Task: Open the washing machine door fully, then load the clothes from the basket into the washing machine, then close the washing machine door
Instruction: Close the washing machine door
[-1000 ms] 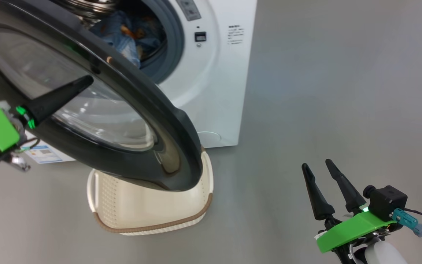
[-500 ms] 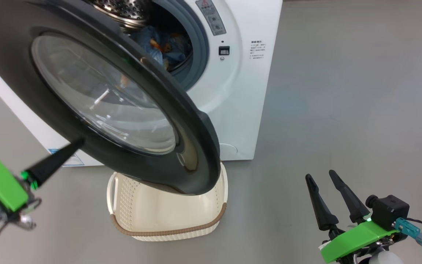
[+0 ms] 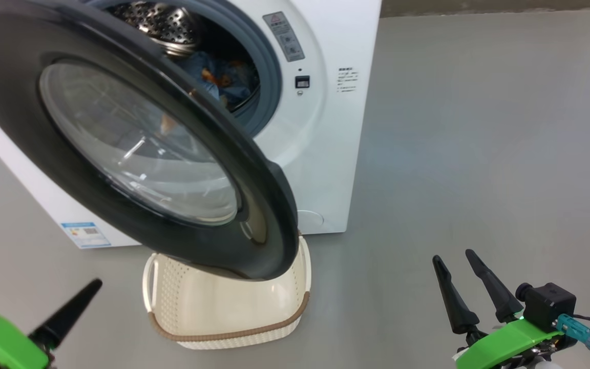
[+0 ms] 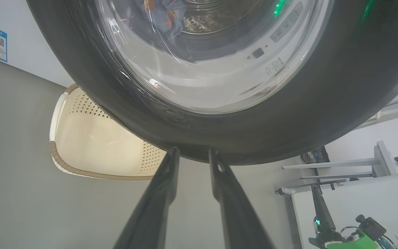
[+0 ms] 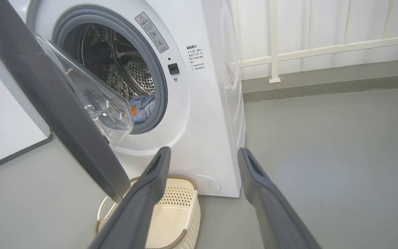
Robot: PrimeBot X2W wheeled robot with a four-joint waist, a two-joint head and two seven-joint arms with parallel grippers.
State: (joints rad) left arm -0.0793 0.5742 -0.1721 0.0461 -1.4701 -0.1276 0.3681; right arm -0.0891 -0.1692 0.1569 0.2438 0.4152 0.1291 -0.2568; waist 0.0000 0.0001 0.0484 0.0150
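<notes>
1. Well, from the head view, the washing machine door (image 3: 136, 148) hangs swung out from the washing machine (image 3: 325, 154), and its black rim overlaps the basket (image 3: 223, 307) on the grey floor (image 3: 479, 154).
   - The clothes (image 3: 223, 82) lie inside the drum.
   - A grey warning sticker (image 3: 285, 36) with a red triangle sits beside the opening, a small block of print (image 3: 346, 79) is further right, and a blue label (image 3: 86, 234) is low on the front. I can't read any of them.
   - One finger of the left gripper (image 3: 77, 305) pokes in at the lower left.
   - The right gripper (image 3: 453, 255) idles at the lower right, fingers parted and empty.
2. Next, in the left wrist view, the left gripper (image 4: 192, 150) points at the door's lower rim.
   - Its jaws are slightly apart with bare floor between them, holding nothing.
   - The blue label shows a QR code.
   - The clothes show through the glass.
3. Lastly, in the right wrist view, the right gripper's jaws are spread wide and empty.
   - The clothes rest low in the drum, and the basket's cream bottom shows.
   - The print is unreadable.
</notes>
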